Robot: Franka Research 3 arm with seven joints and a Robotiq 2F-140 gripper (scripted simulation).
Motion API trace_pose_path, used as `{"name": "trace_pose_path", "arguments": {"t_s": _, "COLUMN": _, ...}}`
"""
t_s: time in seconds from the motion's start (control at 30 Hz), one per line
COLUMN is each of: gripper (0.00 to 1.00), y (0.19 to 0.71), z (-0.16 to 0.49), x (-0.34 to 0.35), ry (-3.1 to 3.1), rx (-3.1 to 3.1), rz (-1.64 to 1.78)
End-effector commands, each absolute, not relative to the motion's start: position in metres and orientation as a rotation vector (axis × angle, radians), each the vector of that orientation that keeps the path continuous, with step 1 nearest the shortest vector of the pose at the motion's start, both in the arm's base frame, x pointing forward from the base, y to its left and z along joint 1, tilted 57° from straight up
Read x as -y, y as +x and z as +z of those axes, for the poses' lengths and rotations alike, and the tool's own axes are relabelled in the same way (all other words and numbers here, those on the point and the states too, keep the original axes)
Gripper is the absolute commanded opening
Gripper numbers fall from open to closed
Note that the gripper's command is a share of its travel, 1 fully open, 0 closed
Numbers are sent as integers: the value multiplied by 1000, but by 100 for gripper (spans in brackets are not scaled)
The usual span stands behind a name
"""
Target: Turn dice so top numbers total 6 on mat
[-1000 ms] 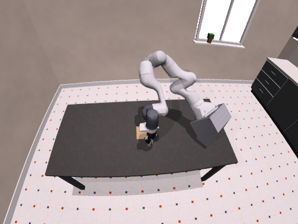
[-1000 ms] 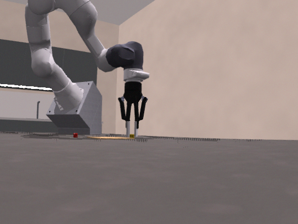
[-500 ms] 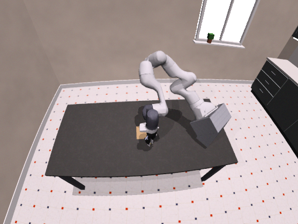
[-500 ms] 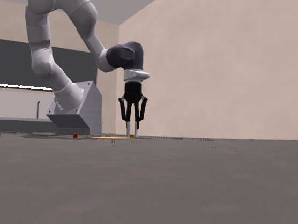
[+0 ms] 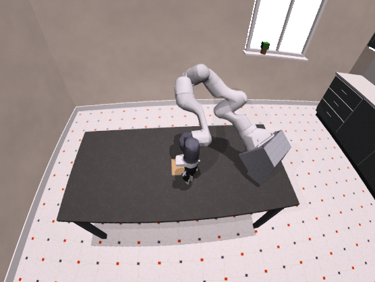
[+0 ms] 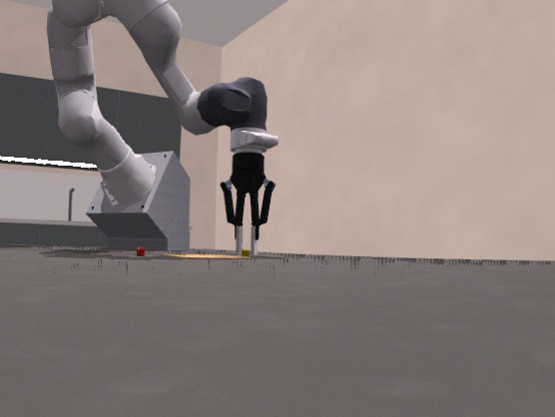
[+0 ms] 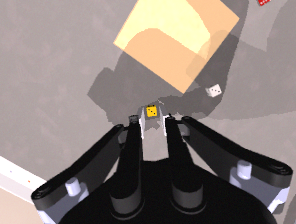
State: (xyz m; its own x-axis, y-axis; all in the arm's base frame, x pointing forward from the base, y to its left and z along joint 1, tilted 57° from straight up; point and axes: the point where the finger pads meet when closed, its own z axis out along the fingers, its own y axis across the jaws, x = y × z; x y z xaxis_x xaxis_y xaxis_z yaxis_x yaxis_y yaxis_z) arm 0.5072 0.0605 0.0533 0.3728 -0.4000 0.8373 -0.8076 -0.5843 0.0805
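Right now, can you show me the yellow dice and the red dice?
Yellow dice (image 6: 246, 253) (image 7: 151, 111): exterior, side facing us; wrist, top face.
Red dice (image 6: 141, 251) (image 7: 264, 2): exterior, side facing us; wrist, the part showing.

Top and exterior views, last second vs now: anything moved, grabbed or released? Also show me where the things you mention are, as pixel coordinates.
Nothing visibly changed. Arm (image 5: 219, 86) (image 6: 160, 42) holds the same pose, jaws down and parted either side of the yellow die (image 6: 246, 253) (image 7: 151, 111), no grab or release seen. Red die (image 6: 141, 251) (image 7: 263, 2) and mat (image 5: 175, 171) (image 6: 200, 256) (image 7: 160, 55) also as they were.
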Motion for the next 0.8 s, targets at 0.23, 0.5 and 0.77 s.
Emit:
{"name": "trace_pose_path", "arguments": {"t_s": 0.23, "gripper": 19, "y": 508, "z": 53, "x": -60, "ry": 2153, "rx": 1045, "rz": 1118}}
{"name": "trace_pose_path", "arguments": {"t_s": 0.5, "gripper": 7, "y": 508, "z": 53, "x": -60, "ry": 2153, "rx": 1045, "rz": 1118}}
{"name": "trace_pose_path", "arguments": {"t_s": 0.77, "gripper": 7, "y": 508, "z": 53, "x": -60, "ry": 2153, "rx": 1045, "rz": 1118}}
